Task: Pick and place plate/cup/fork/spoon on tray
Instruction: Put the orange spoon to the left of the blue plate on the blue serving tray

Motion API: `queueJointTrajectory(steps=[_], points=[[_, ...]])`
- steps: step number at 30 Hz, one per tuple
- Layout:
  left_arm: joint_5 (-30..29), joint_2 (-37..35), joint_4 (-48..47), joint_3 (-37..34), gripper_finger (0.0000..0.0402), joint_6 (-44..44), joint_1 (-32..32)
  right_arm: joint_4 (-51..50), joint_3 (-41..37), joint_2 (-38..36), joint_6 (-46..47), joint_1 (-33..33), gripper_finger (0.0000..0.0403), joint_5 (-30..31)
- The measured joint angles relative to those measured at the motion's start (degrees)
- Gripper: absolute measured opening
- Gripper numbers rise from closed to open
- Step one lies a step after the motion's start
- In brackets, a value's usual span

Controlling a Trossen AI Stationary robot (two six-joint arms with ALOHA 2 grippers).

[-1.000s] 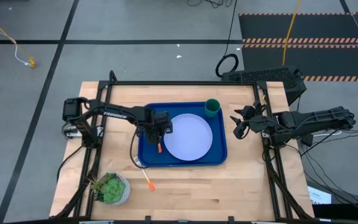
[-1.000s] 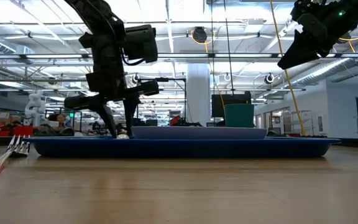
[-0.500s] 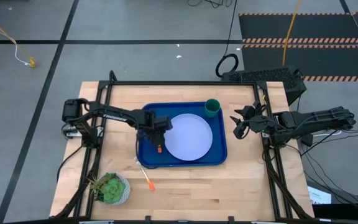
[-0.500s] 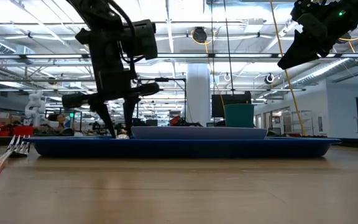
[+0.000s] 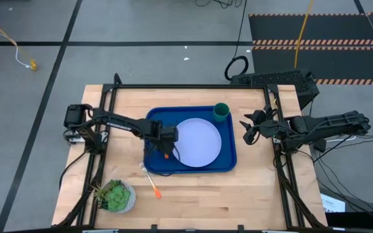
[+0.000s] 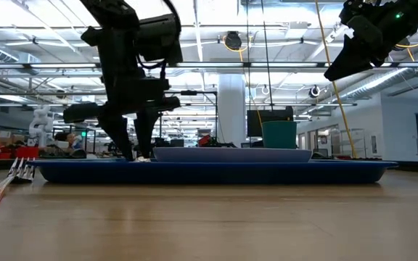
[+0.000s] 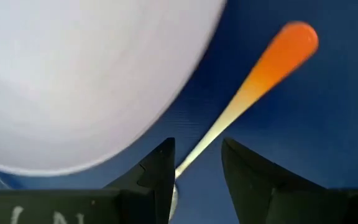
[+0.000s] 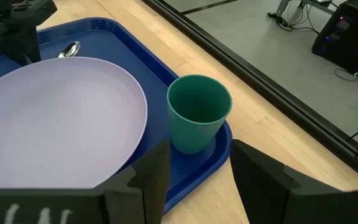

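We see the blue tray (image 5: 154, 163) near the middle of the table (image 5: 212, 194), with the plate (image 5: 196, 142) lying flat inside it and the green cup (image 5: 221, 112) upright in the tray's corner at about one o'clock from the plate. The left gripper (image 5: 165, 147) hangs low over the tray at the plate's nine o'clock edge. In the left wrist view its fingers (image 7: 157, 171) stand slightly apart on either side of the spoon (image 7: 253, 84), which lies on the tray floor just beside the plate; we cannot tell whether they touch it. The fork (image 5: 153, 183) lies on the wood, off the tray at about seven o'clock. The right gripper (image 5: 248, 130) waits above the table at three o'clock of the tray, jaws apart and empty.
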Motion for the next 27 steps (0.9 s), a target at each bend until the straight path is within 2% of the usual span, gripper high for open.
queueJointTrajectory(steps=[7,13,16,21,25,27], points=[[-0.1,0.0,-0.6,0.2,0.0134,-16.9,-1.4,0.0,0.0,0.0,0.0,0.0,0.0160,0.0],[-3.8,0.0,-1.0,0.7,0.0134,-41.1,-2.2,0.0,0.0,0.0,0.0,0.0,0.0160,0.0],[-4.8,0.0,-1.2,0.7,0.0134,-48.9,-2.2,0.0,0.0,0.0,0.0,0.0,0.0160,0.0],[-6.1,0.0,-3.6,0.7,0.0134,-54.5,-1.5,0.0,0.0,0.0,0.0,0.0,0.0160,0.0],[-7.2,0.0,-11.1,2.1,0.0134,-50.0,-0.2,0.1,0.0,0.0,0.1,0.0,0.0160,0.0],[-9.6,0.0,-12.8,2.6,0.0134,-49.7,0.5,0.7,0.0,0.0,0.0,0.0,0.0160,0.0]])
